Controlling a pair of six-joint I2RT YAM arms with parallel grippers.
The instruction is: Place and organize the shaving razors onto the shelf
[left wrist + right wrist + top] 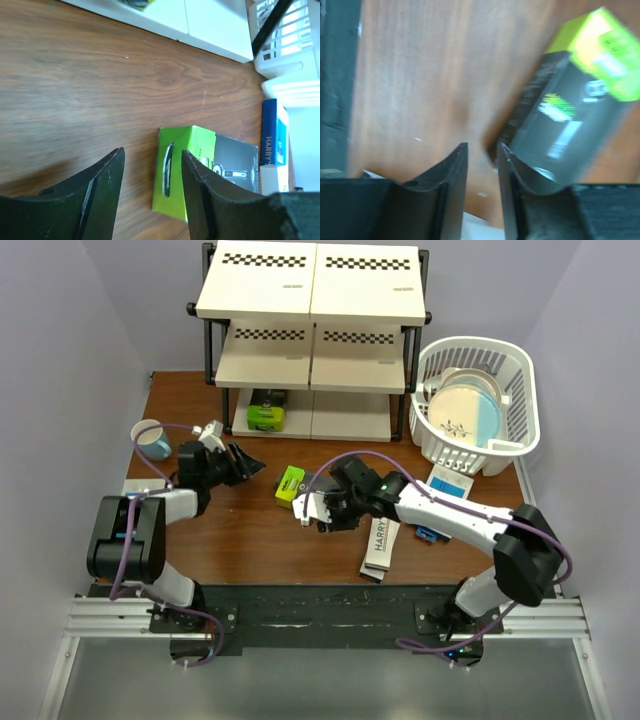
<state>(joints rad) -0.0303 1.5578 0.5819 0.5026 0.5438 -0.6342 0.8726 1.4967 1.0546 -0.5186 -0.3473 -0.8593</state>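
Open table before the shelf; white basket blocks its right

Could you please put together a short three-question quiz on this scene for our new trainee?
1. True or false: one black-and-lime razor box lies on the bottom board of the shelf.
2. What lies in the white basket? A) a bottle B) a plate C) a sponge
3. Fill in: the left gripper has its jaws ___ and empty.
Key: 1 true; 2 B; 3 open.
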